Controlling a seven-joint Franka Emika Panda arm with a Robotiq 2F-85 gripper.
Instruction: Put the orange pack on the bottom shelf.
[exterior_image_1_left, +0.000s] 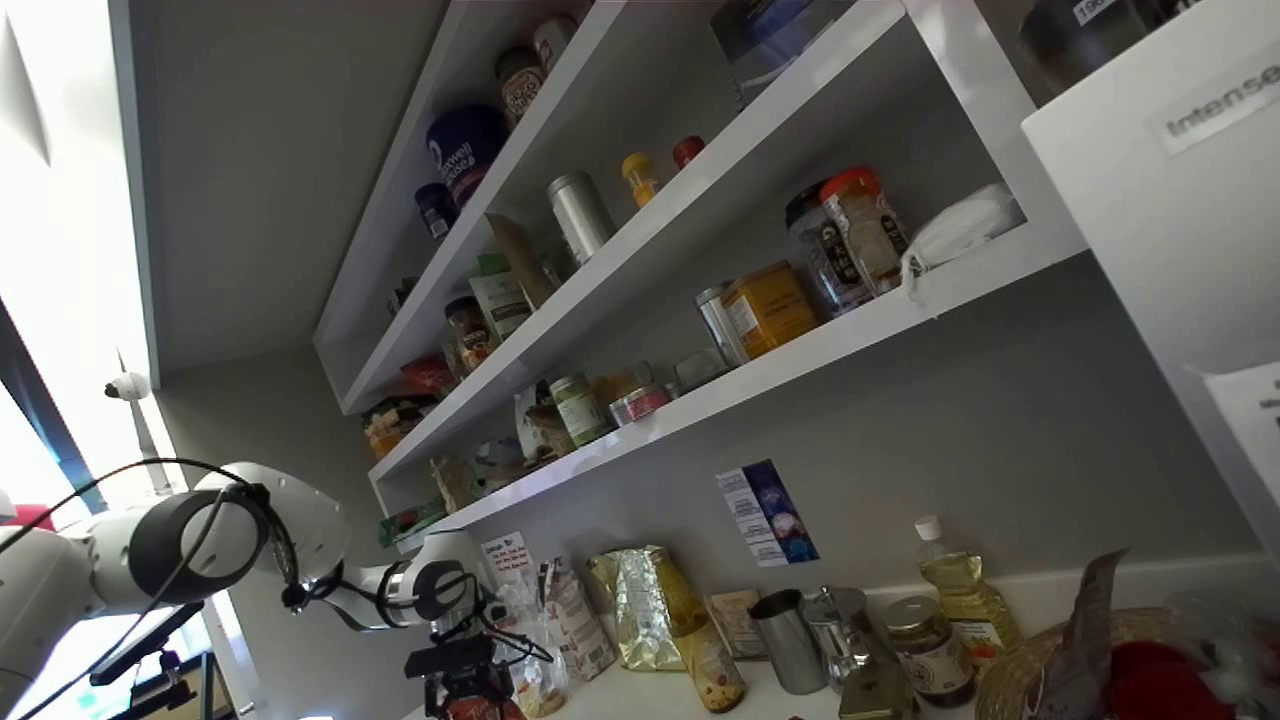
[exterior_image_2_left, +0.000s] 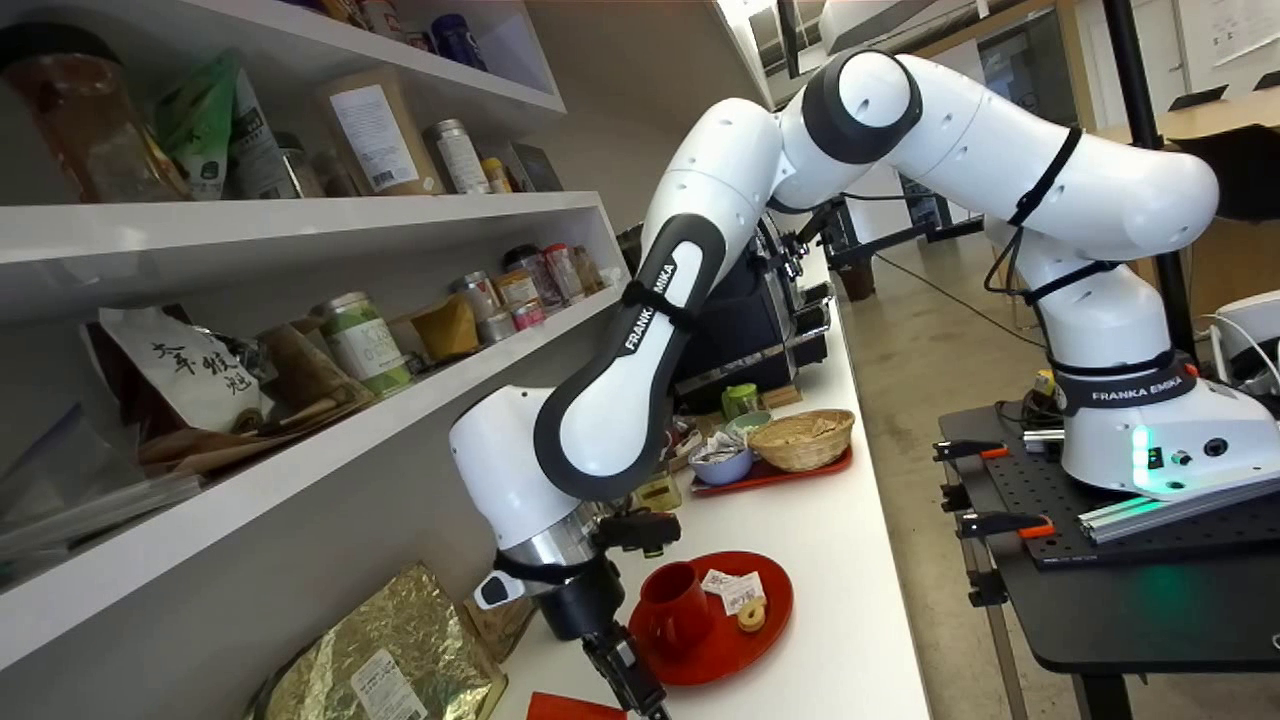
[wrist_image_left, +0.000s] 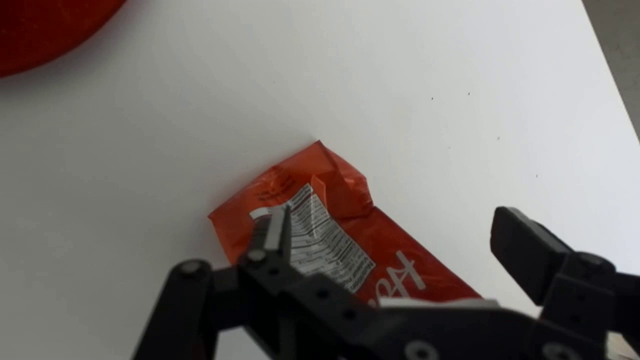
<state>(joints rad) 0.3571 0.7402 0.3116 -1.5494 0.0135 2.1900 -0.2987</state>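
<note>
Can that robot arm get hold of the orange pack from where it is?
Probably yes: the gripper is open over the orange pack, which lies on the white counter; nothing else seems to be in the way.

Creased orange pack (wrist_image_left: 345, 230), flat on counter (wrist_image_left: 425, 135)

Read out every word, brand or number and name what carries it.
"maxwell house": dark blue canister
"Intense": white panel
"196", cut off: dark container
"FRANKA EMIKA": base; strap-crossed on arm
"Nutrition": orange pack
"Valeur nu…": same pack
Unsure: characters on white pouch, pack's big letters.
Too small or blurred: wall leaflet, gold bag label.
</note>
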